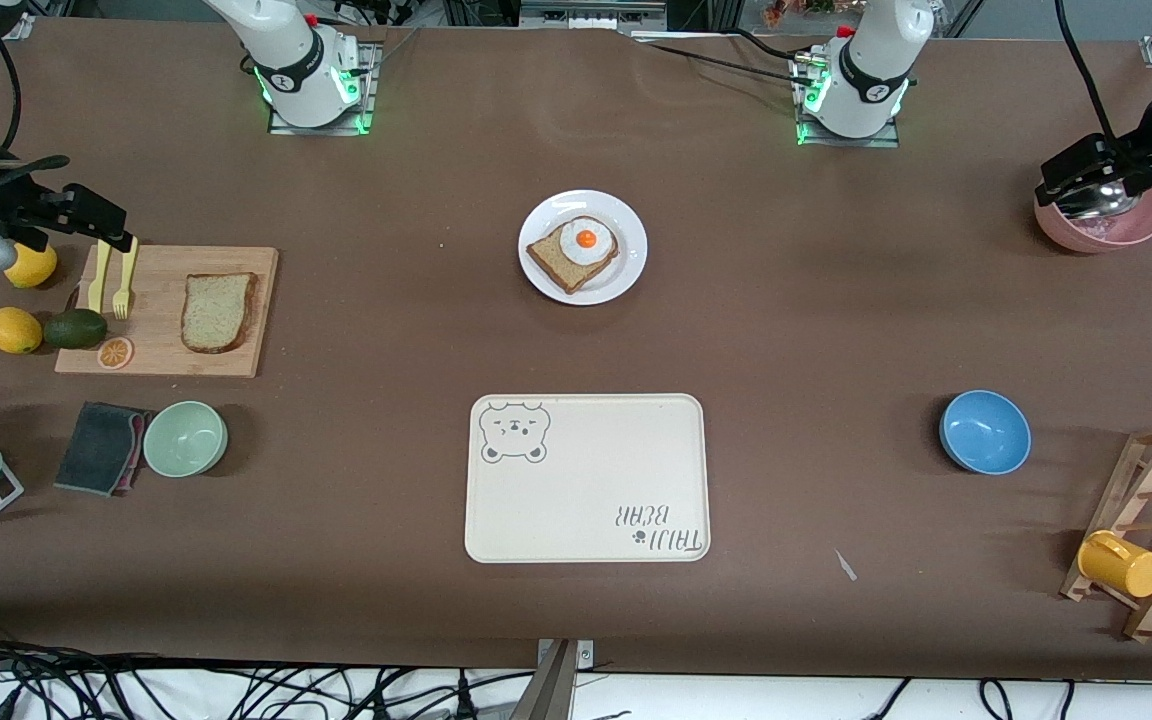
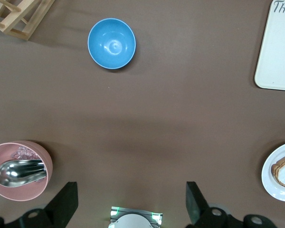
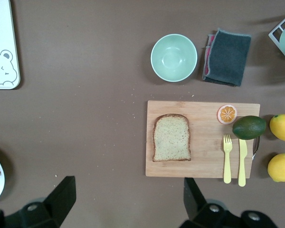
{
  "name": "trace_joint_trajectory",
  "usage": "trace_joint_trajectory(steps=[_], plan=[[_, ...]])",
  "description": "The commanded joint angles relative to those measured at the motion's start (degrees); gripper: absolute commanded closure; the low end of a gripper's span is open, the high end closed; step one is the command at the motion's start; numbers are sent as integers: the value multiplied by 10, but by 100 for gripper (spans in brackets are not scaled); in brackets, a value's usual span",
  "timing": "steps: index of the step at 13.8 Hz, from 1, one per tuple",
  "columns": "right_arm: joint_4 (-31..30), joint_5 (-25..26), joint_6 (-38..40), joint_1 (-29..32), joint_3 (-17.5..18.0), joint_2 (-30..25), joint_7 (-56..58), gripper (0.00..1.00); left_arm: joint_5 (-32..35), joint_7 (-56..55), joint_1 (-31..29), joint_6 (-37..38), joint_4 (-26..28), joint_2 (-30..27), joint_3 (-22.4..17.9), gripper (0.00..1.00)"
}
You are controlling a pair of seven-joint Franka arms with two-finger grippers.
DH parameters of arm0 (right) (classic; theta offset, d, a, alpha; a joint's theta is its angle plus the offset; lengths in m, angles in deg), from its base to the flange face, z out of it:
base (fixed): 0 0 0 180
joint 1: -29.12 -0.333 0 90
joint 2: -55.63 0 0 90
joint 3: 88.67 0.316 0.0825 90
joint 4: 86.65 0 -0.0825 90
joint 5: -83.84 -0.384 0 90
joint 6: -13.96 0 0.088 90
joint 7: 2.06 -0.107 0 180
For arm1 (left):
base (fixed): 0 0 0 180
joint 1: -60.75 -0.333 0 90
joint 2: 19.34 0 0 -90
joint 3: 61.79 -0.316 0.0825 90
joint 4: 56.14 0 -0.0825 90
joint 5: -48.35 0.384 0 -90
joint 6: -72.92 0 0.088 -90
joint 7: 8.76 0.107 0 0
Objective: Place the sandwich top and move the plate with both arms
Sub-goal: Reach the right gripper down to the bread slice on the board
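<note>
Both hands are parked high and wide with their fingers spread and nothing in them: your right hand (image 3: 126, 202) hangs over the cutting board's end of the worktop (image 1: 836, 330), your left hand (image 2: 132, 204) over the pink bowl (image 1: 1099, 228) with the metal scoop at the other end. Neither has started the job.

Your sandwich top (image 1: 219, 311) lies flat on the wooden cutting board (image 1: 161, 355), apart from the yellow fork (image 1: 124, 280) and knife on the same board, so you can likely reach it without disturbing them. The orange slice, avocado and lemons sit at the board's outer end.

Midway between the two arm bases sits the plate (image 1: 626, 225), holding the bread slice with the fried egg (image 1: 573, 253); that central spot suits a two-armed carry. Nearer the front camera than the plate lies the cream tray (image 1: 587, 478), probably where the plate goes.

As for writing, the tray shows a bear drawing and a two-line caption whose second word looks like "BEAR"; I can't make out the first.
</note>
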Motion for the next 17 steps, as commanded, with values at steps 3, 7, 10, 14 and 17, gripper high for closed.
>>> trace_joint_trajectory(steps=[3, 7, 10, 14, 17], plan=[[-6, 12, 34, -15, 3, 23, -3, 0, 8, 8, 7, -5, 6, -9, -6, 0], [-13, 76, 30, -65, 3, 86, -9, 0, 8, 9, 7, -5, 6, -9, -6, 0], [-70, 103, -6, -76, 3, 104, -64, 0, 8, 8, 7, -5, 6, -8, -6, 0], [-203, 145, -147, -76, 3, 95, -113, 5, 8, 8, 7, -5, 6, -8, -6, 0], [-299, 204, -268, -76, 0, 94, -172, 13, 8, 9, 9, -5, 7, -8, -6, 0]])
